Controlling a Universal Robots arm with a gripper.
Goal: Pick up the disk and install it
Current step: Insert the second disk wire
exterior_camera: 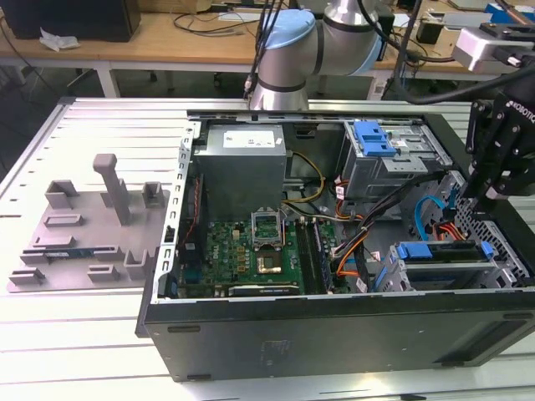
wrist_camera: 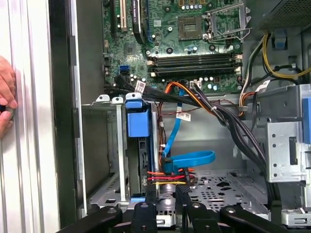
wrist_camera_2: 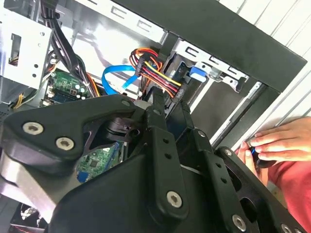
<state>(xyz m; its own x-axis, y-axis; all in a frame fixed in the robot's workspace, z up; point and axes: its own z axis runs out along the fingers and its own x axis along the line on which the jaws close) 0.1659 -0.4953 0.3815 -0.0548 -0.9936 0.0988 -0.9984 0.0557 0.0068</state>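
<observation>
The disk (exterior_camera: 443,253) sits in the drive cage at the open computer case's front corner, on the exterior view's right, its blue bracket ends showing. In the first wrist view the disk (wrist_camera: 138,121) stands edge-on in that cage, blue tab toward the motherboard. The second wrist view shows the disk's blue tab (wrist_camera_2: 197,73) behind the fingers. My gripper (exterior_camera: 472,196) hangs just above the cage. Its fingers (wrist_camera: 165,194) (wrist_camera_2: 168,99) stand a narrow gap apart with nothing between them, close to the disk's rear end and the red, yellow and blue cables.
A person's hands hold a small dark object some way outside the case wall by the cage. A grey fixture tray (exterior_camera: 92,234) lies on the exterior view's left. A second blue latch (exterior_camera: 374,138) tops the rear cage. Cable bundles (wrist_camera: 228,121) cross the case.
</observation>
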